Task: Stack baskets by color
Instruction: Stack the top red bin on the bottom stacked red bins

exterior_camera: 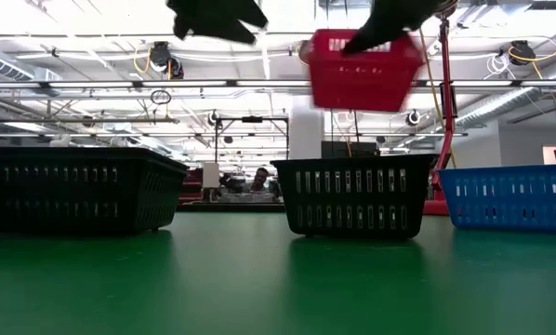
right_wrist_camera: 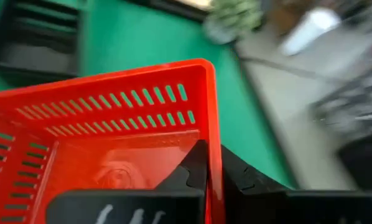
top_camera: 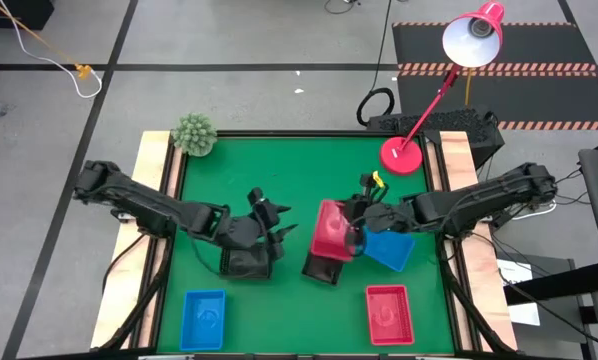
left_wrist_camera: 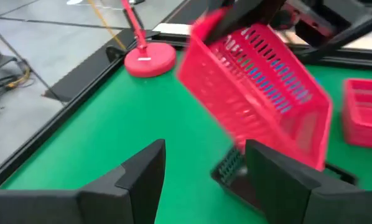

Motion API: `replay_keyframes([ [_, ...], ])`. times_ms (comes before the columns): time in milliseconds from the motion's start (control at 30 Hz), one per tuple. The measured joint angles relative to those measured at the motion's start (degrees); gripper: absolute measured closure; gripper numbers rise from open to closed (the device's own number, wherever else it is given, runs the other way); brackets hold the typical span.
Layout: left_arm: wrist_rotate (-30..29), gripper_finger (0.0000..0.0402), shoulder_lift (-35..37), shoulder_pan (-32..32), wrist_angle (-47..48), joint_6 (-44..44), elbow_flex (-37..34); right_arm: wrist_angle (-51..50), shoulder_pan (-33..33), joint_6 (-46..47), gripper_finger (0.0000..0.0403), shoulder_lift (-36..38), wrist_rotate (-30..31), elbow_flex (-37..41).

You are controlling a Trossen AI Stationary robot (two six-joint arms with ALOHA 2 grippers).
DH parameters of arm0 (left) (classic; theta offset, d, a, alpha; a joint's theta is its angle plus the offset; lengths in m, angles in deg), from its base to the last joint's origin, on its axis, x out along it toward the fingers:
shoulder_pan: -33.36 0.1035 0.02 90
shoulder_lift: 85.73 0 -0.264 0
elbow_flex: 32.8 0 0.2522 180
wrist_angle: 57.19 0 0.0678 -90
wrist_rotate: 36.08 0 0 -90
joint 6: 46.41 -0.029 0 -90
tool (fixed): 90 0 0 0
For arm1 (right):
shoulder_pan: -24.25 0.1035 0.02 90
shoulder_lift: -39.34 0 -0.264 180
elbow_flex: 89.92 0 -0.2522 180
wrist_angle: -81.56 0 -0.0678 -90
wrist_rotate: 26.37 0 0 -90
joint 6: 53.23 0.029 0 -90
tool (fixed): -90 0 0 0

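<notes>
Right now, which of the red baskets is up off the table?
The tilted red basket at mid-table, pinched by its rim in the right claw. The other red basket lies flat on the mat at the front right.

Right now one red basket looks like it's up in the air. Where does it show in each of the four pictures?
High view: lifted red basket at table centre, held by the right gripper.
Low view: up top, right of middle, above a black basket.
Left wrist view: tilted, filling the upper right.
Right wrist view: fills the left half, its rim pinched in the jaws.
Shared landmark: the black basket beneath it, in the high, low and left wrist views.
</notes>
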Motion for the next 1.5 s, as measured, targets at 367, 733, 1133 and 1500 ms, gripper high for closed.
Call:
replay_keyframes([
  [367,-0.1,0.0179,4.6,-2.3,7.7,2.6,0.0,-16.1,6.9,16.7,0.0402,8.3,-16.4,0.0],
  [733,6.2,0.0179,3.1,-4.2,8.2,12.4,0.0,-23.9,15.4,29.3,0.0403,12.7,-25.1,0.0],
  [1133,0.8,0.0179,-0.1,-14.4,7.1,20.5,-3.6,-7.4,25.4,38.3,0.0396,12.7,-25.2,11.3],
  [1500,-2.5,0.0179,-0.2,-16.6,1.4,20.6,-3.6,5.5,28.6,41.4,0.0395,12.7,-24.2,20.2],
])
